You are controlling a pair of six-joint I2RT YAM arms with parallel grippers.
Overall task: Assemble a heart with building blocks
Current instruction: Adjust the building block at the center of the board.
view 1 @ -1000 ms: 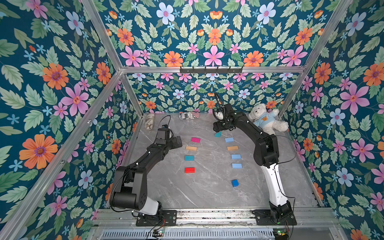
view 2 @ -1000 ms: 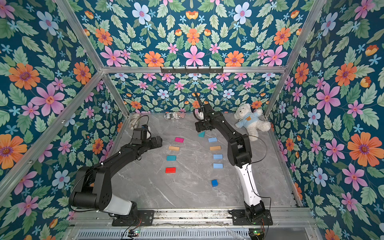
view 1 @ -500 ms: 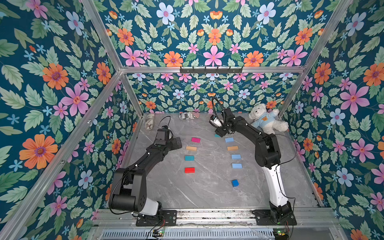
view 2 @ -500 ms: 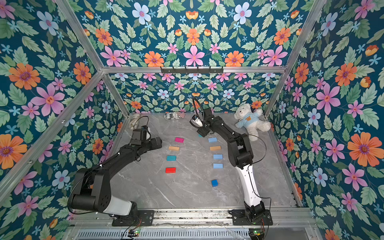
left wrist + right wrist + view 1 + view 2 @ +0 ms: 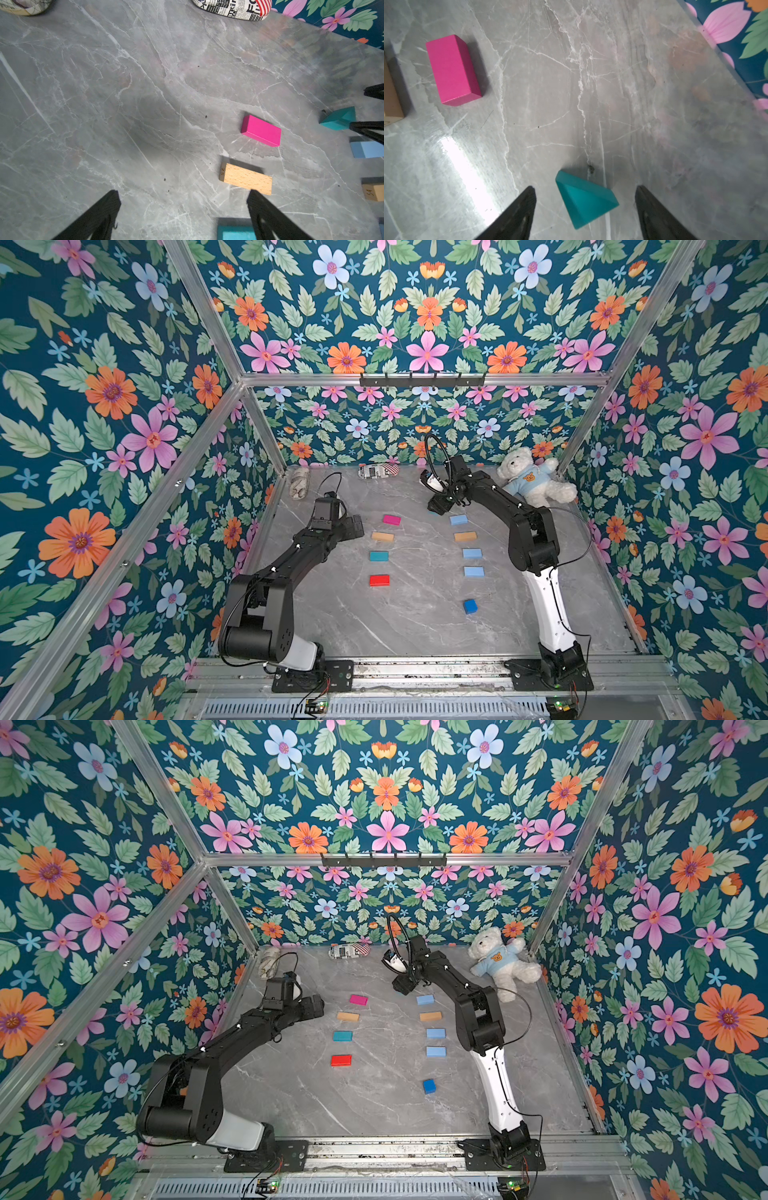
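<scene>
a grey marble tabletop (image 5: 415,626) fills the lower middle of both top views, boxed in by floral walls. the left arm (image 5: 291,564) is stretched from the lower left toward the centre. its left gripper (image 5: 182,190) is held with jaws wide apart and nothing between them, over bare marble near a tan block (image 5: 246,179).

the right arm (image 5: 528,531) is reached from the lower right to the upper middle of the table. there the right gripper (image 5: 585,187) is lowered over the teal triangle (image 5: 583,201). its jaws are spread to either side of the triangle with a gap on each side, so nothing is gripped yet. a white teddy bear (image 5: 530,479) lies at the upper right of the table, apart from the work.

the building blocks are laid flat in two columns at the centre, none touching. the left column runs down through a magenta block (image 5: 391,519), the tan block, a teal block (image 5: 378,556) and a red block (image 5: 379,580). the right column holds three light blue blocks (image 5: 472,553) and a second tan block (image 5: 465,536), with the dark blue cube (image 5: 470,606) lowest. no heart is formed yet.

the step in hand is judged to be the pick-up of the triangle. next, the jaws need to be closed squarely on two of its faces, since a skewed squeeze on slanted sides may twist it out.
</scene>
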